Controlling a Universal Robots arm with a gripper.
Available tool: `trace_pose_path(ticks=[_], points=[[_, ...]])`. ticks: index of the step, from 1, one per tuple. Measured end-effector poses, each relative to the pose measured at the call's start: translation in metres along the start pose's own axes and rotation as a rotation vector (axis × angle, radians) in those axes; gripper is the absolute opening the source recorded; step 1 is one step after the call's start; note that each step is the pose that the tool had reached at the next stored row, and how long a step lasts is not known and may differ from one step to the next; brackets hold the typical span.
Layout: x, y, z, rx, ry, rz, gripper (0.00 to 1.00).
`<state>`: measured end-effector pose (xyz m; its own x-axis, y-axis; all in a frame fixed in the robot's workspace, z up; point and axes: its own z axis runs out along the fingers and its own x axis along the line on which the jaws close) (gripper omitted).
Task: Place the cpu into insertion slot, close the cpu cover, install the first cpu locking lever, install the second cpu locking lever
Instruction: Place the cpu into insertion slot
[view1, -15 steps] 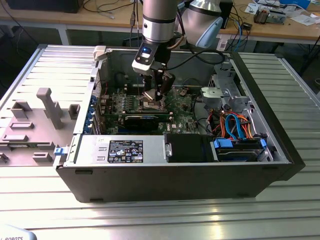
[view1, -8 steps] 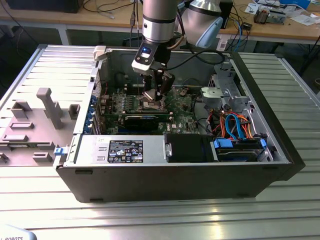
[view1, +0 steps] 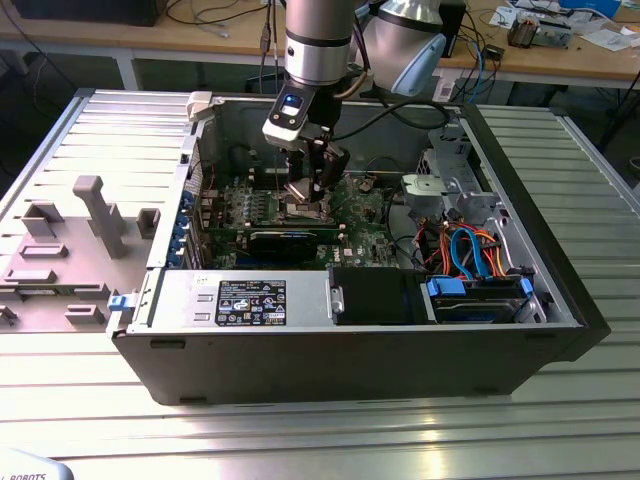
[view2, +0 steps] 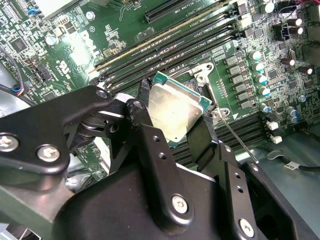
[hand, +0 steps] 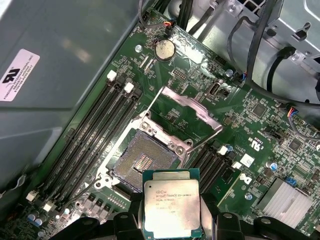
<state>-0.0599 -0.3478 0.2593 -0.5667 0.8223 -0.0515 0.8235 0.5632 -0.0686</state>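
Two fingers (view2: 147, 135) of the gripper (view2: 172, 120) clamp the cpu (hand: 171, 207) by its edges, above the bare insertion slot (hand: 144, 159). The cpu cover (hand: 191, 106) stands raised beside it.

The claw (view2: 172, 120) hides the gripped edges of the cpu (view2: 175, 107)

The cpu (hand: 171, 204), a flat square chip with a dull silver top and green rim, is clamped in the pincer (hand: 172, 225). Just beyond the pincer's tips the insertion slot (hand: 142, 157) lies bare, with the silvery cpu cover (hand: 190, 102) swung up open on its far side.
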Motion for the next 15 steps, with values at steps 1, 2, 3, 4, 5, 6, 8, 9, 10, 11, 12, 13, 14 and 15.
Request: trace_pose_path(ticks=[1,2,3,4,5,6,8,9,10,11,12,13,14,15], points=[[0.0000,0.0000,0.0000,0.0001,0.0001,0.002,0.55],[0.0000,0.0000,0.0001,0.0002,0.0003,0.004,0.55],[0.0000,0.0000,0.0001,0.0002,0.0003,0.005,0.55],[0.0000,0.0000,0.0001,0.0004,0.0004,0.007,0.55],[0.0000,0.0000,0.0001,0.0004,0.0005,0.007,0.55],[0.0000,0.0000,0.0001,0.0005,0.0005,0.008,0.55],[0.0000,0.0000,0.0001,0.0006,0.0007,0.011,0.55],[0.0000,0.0000,0.0001,0.0007,0.0007,0.011,0.55],[0.0000,0.0000,0.0001,0.0008,0.0008,0.013,0.55],[0.0000,0.0000,0.0001,0.0008,0.0009,0.014,0.55],[0.0000,0.0000,0.0001,0.0009,0.0009,0.015,0.55],[0.0000,0.0000,0.0002,0.0009,0.0010,0.016,0.55],[0.0000,0.0000,0.0002,0.0009,0.0010,0.017,0.55],[0.0000,0.0000,0.0002,0.0010,0.0010,0.018,0.55]])
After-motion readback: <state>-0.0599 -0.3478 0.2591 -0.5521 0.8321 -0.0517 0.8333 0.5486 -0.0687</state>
